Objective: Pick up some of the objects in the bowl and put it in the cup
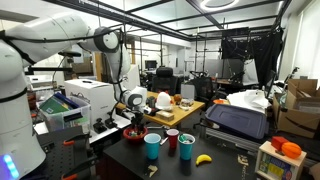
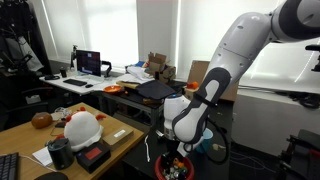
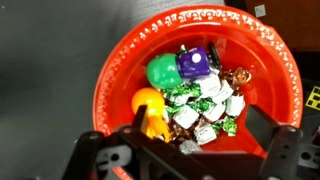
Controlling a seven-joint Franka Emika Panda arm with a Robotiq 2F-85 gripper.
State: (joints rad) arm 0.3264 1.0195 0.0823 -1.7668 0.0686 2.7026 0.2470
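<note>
Hovering our claw [image 3: 185,150] wide open and empty over the red bowl [image 3: 120,70], we reckon the tiny wrapped pieces [image 3: 205,105] piled toward 6 o'clock could squirt sideways, or the orange toy [image 3: 150,105] at 8 o'clock gets nabbed instead, since everything's crammed together.

The Panda arm [image 2: 250,45] is white and rounded, with dark joint rings; the Robotiq gripper [image 3: 190,142] behind the jaws is black (matte, blocky).
</note>
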